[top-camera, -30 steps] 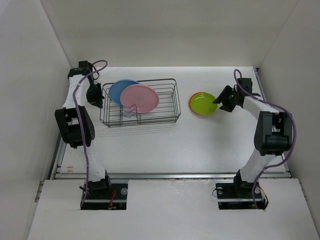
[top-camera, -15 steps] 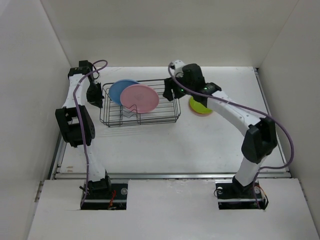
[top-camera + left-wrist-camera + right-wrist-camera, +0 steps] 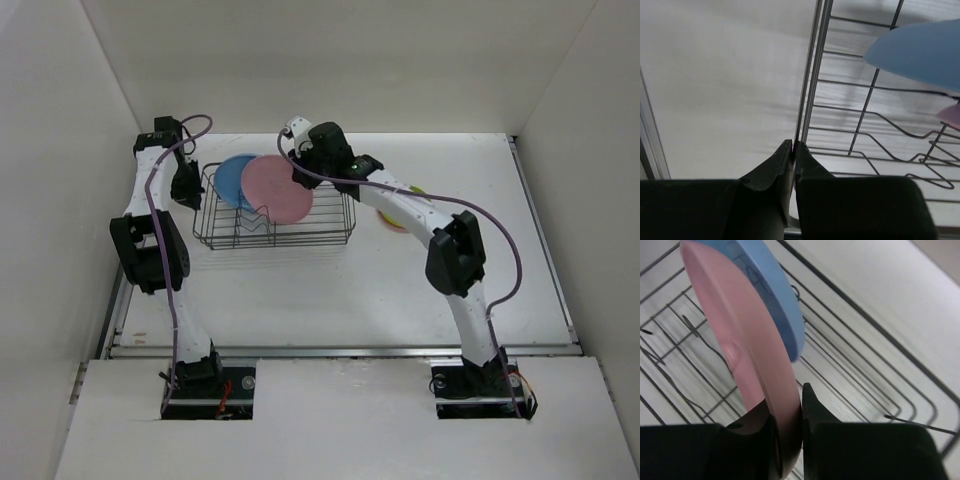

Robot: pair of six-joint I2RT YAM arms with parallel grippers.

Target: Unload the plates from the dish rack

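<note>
Pinching the upper rim of the pink plate (image 3: 752, 350), the right gripper (image 3: 788, 410) has its two black fingers pressed on the front and the back of the plate's edge, so it is clamped on this plate. The pink plate stands on its edge inside the dish rack (image 3: 330, 215), leaning a little, and the blue plate (image 3: 777, 287) stands just behind it, with the two so close that they seem to touch. From above, the right arm reaches far across the table (image 3: 300, 300) to the rack's back side. The left gripper (image 3: 793, 146) is closed together on a thin wire of the rack's left wall, and this wire runs up between its fingertips. In the left wrist view one part of the blue plate hangs over the zigzag dividers. To the right of the rack, a lime green plate (image 3: 391, 216) lies on the table, mostly hidden under the right arm.
</note>
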